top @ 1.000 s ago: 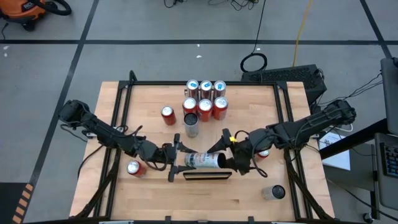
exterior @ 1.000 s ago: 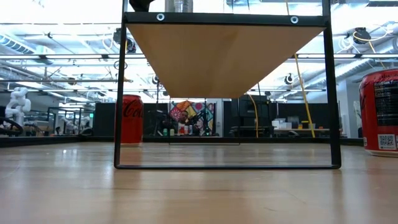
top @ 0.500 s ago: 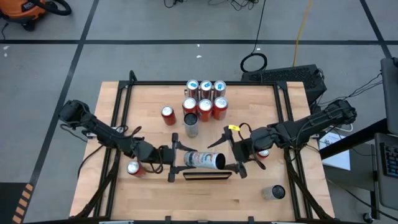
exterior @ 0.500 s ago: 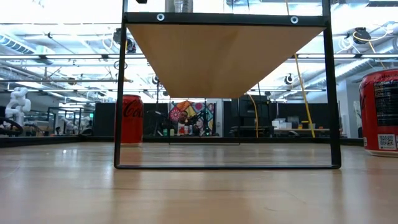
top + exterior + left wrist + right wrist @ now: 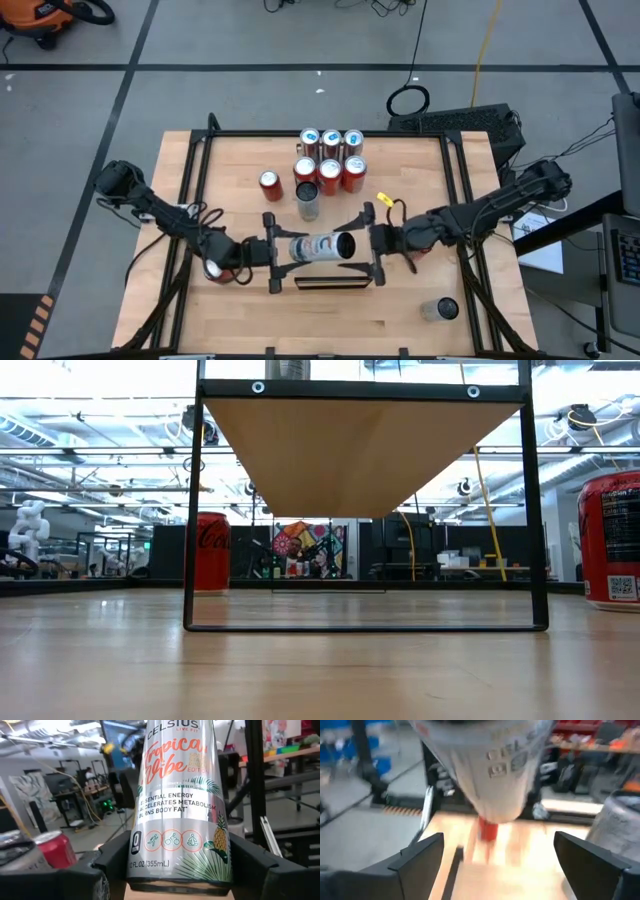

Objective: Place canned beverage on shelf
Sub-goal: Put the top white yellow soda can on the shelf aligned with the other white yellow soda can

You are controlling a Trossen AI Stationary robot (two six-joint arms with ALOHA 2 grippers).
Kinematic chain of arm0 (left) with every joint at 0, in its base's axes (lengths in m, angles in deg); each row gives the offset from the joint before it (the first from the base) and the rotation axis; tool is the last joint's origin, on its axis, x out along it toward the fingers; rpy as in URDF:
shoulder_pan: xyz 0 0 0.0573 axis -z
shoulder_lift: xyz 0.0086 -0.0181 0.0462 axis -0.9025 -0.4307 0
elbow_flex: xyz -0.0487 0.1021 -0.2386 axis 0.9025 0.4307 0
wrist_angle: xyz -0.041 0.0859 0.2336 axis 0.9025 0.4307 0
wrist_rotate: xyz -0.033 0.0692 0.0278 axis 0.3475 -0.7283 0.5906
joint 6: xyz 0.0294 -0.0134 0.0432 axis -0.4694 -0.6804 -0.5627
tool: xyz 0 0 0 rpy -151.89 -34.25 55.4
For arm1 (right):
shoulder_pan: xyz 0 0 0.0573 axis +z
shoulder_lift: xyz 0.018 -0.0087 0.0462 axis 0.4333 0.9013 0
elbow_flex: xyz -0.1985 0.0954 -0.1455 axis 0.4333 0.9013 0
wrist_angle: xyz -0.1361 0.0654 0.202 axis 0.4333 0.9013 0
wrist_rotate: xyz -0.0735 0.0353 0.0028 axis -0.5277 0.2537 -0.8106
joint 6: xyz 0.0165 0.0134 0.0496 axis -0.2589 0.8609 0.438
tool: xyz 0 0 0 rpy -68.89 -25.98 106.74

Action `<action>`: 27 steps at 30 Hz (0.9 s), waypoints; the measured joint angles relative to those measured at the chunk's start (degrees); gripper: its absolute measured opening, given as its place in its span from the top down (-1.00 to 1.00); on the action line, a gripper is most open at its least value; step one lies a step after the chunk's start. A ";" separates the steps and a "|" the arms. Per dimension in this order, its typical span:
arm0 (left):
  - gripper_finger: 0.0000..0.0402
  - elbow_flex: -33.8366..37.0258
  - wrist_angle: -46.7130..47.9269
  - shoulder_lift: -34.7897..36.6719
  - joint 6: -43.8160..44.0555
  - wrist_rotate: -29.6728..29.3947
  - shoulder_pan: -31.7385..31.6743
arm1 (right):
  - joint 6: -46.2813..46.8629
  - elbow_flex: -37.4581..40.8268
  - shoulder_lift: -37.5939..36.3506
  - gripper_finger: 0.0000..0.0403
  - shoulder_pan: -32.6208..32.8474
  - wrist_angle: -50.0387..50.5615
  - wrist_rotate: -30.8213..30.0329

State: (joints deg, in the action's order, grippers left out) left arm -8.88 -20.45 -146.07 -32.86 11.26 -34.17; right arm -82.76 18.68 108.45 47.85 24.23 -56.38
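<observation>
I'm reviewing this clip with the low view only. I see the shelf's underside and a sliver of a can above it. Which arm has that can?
Observer: Neither; it stands on the shelf. The left gripper has another can. The left wrist view shows its jaws closed on the silver Celsius can.
Operator: And the right arm?
Observer: The right gripper faces the can's other end, with its jaws spread wide and not touching it.
Operator: I see two red cans. Are there more on the table?
Observer: Yes, the high view shows a cluster of six cans standing together, apart from both arms.
</observation>
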 joint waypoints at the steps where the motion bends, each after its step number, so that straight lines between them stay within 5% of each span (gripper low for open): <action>1: -0.25 0.00 -0.52 0.00 -0.44 -0.44 0.24 | 0.05 1.19 0.00 -0.76 0.30 -2.80 -1.66; 10: -0.25 0.00 -1.26 0.01 -0.90 -4.27 0.80 | -3.23 11.68 -0.12 -0.76 1.61 -32.26 -4.65; 27: -0.25 0.00 -3.30 0.02 -3.33 -6.16 0.49 | -11.09 11.70 8.79 -0.76 0.80 -56.50 -4.65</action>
State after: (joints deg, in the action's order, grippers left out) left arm -8.88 -23.74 -146.05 -36.20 5.10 -33.68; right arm -93.85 30.38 117.24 48.66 -32.27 -61.02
